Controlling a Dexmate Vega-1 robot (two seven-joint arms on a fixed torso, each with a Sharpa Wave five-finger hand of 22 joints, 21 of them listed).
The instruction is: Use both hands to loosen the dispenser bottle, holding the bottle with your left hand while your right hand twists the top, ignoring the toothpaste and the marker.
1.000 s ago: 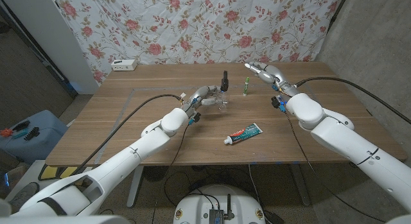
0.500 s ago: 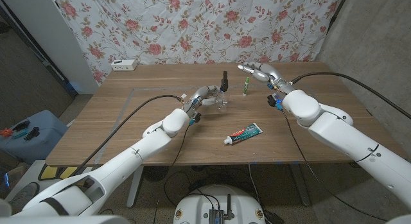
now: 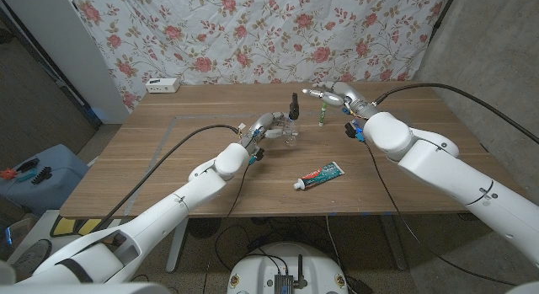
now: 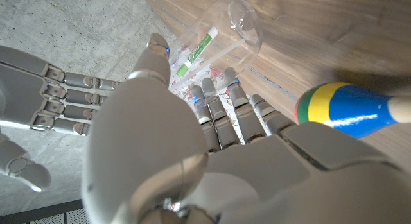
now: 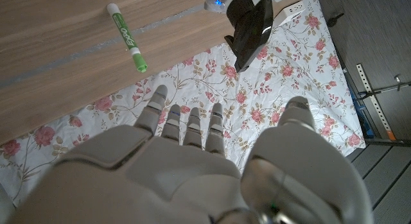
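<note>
At frame centre on the desk (image 3: 168, 151), the left robot hand (image 3: 268, 125) grips the dispenser bottle (image 3: 292, 124); the right robot hand (image 3: 331, 93) hovers above-right, fingers spread, empty.

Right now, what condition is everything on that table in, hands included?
Dispenser bottle: upright, clear body, black pump top still on.
Left hand: at the bottle's side, fingers against it.
Right hand: in the air, fingers apart, holding nothing, short of the pump top.
Marker: standing upright, green-capped.
Toothpaste: lying on its side, cap on.
Power strip: lying at the far edge.
</note>
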